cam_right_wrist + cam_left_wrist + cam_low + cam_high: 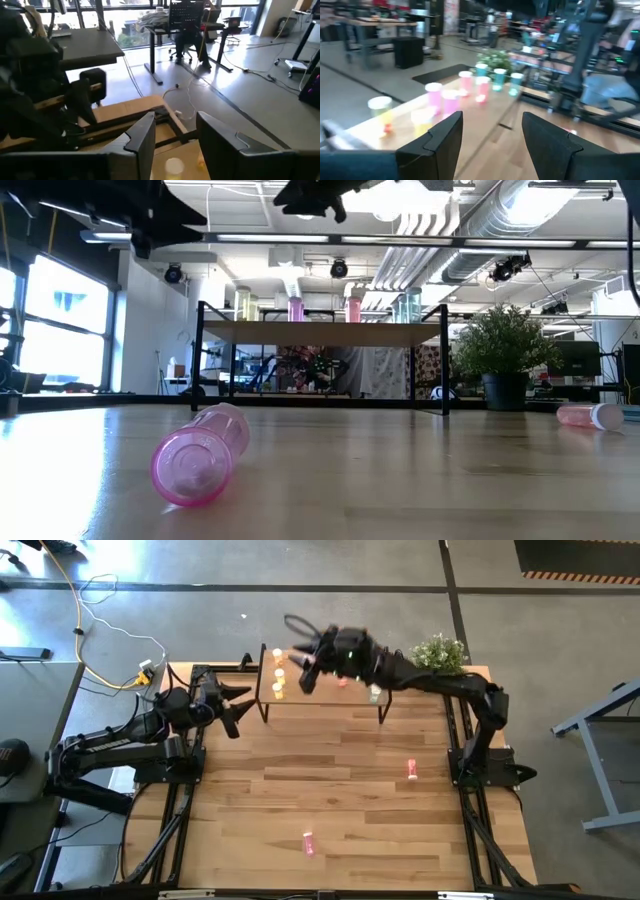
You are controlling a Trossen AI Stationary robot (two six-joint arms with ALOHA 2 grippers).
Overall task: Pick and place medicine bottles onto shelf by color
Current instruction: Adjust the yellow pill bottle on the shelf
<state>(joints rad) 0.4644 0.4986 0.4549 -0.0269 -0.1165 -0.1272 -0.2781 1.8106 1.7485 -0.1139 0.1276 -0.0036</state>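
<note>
- Nearest the low camera, a pink bottle (200, 454) lies on its side on the tabletop (400, 480), its round base turned toward the lens; from above it shows near the front edge (309, 843).
- A second pink bottle (592, 416) (411, 770) lies on its side farther off toward the right arm's side; from above it shows near that arm's base.
- On the shelf (320, 702), a light-wood board on thin dark legs at the far edge of the table, yellow bottles (278, 675) stand upright in a group at the left arm's end.
- Pink bottles (449, 97) stand next along the board in the left wrist view, and pale green bottles (499, 79) stand beyond them toward the far end.
- Right gripper (306, 671) hangs above the shelf, close to the yellow group; its fingers (141, 137) stand apart with nothing between them, and a white cap (173, 165) shows in the gap below.
- Left gripper (232, 706) hovers just beside the shelf's near-left leg, pointing along the board; its fingers (446, 135) are parted and hold nothing.
- A potted plant (438, 652) sits at the table's far corner on the right arm's side, just past the shelf.
- A yellow cable (85, 630) trails over the grey floor beyond the left arm.
</note>
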